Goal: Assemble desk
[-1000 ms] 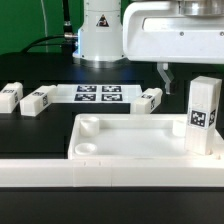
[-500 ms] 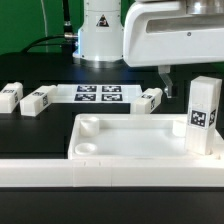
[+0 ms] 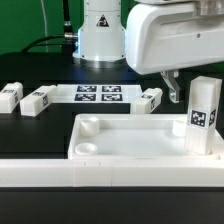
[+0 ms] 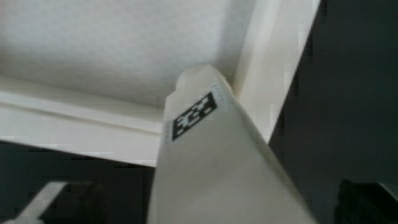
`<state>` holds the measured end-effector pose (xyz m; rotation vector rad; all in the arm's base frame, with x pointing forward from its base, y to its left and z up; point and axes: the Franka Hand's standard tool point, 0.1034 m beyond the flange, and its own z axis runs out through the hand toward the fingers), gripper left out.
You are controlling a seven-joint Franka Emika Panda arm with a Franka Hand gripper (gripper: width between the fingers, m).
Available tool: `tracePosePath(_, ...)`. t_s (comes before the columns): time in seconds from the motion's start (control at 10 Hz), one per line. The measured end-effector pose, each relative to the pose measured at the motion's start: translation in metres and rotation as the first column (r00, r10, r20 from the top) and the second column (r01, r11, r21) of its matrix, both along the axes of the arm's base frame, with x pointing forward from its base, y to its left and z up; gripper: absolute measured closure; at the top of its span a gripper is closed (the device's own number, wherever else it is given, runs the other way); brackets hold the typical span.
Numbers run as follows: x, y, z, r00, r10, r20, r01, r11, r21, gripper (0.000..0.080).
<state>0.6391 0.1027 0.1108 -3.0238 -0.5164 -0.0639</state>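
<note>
The white desk panel (image 3: pixel 130 137) lies flat with its raised rim and round corner sockets up. One tag-marked leg (image 3: pixel 203 116) stands upright in the corner at the exterior view's right. My gripper (image 3: pixel 176 90) hangs just above and behind that leg, open and holding nothing. In the wrist view the leg (image 4: pixel 214 150) rises between my two dark fingers (image 4: pixel 365 203) with gaps on both sides, and the panel (image 4: pixel 125 40) lies beyond it. Three more legs lie loose on the table: two (image 3: pixel 10 97) (image 3: pixel 37 100) at the left and one (image 3: pixel 150 98) behind the panel.
The marker board (image 3: pixel 98 94) lies flat behind the panel, between the loose legs. A long white border rail (image 3: pixel 100 172) runs along the front under the panel. The robot's white base (image 3: pixel 98 35) stands at the back.
My gripper has turned almost in place, close to the standing leg. The leg, the panel and the loose legs have not moved.
</note>
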Motion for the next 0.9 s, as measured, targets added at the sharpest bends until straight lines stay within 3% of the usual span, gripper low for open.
tracePosePath(0.5, 0.0009, -0.0005, -0.0032, 0.938, 0.344, 0.038, -0.342, 0.939, -0.041, 0.015)
tracePosePath(0.7, 0.0007, -0.0005, -0.0038, 0.944, 0.328, 0.037, -0.327, 0.944, -0.039, 0.0428)
tracePosePath(0.8, 0.0006, -0.0005, -0.0041, 0.949, 0.314, 0.036, -0.312, 0.949, -0.038, 0.0428)
tracePosePath(0.9, 0.0006, -0.0006, -0.0041, 0.95, 0.309, 0.035, -0.308, 0.951, -0.037, 0.0511)
